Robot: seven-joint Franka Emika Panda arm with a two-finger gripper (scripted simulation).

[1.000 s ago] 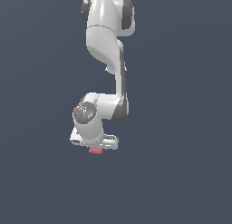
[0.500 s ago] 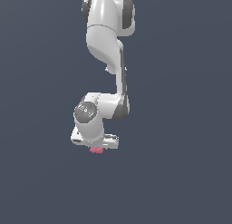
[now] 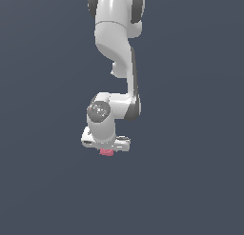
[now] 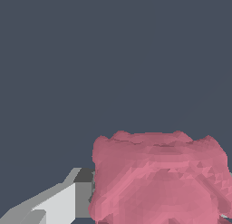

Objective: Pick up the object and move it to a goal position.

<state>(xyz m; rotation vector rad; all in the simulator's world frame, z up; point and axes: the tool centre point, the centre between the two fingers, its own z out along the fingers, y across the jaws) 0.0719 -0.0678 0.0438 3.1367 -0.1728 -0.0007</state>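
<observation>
Wrist view puts the object (image 4: pixel 158 180) right up against the lens: a pink-red, bumpy lump filling much of the frame, with one grey-and-white finger (image 4: pixel 68 200) pressed to its side. You cannot see the opposite finger there, since the lump covers it, so judge the hold with care; still, the gripper (image 3: pixel 106 151) looks clamped on the object, which peeks out pink just beneath the white hand in the exterior view (image 3: pixel 106 152). Nothing in either view shows a worktop or any surface under it, so you cannot tell whether the lump is lifted clear or resting. No goal marker is visible either. For the carry, keep the squeeze steady and move smoothly, because a rounded, knobbly body like this could roll or slip between flat pads if you jerk or tilt the wrist. Further back, the arm (image 3: pixel 116 44) rises white and bent above the hand, and beyond it lies only plain dark background; you have no obstacle to steer around.
</observation>
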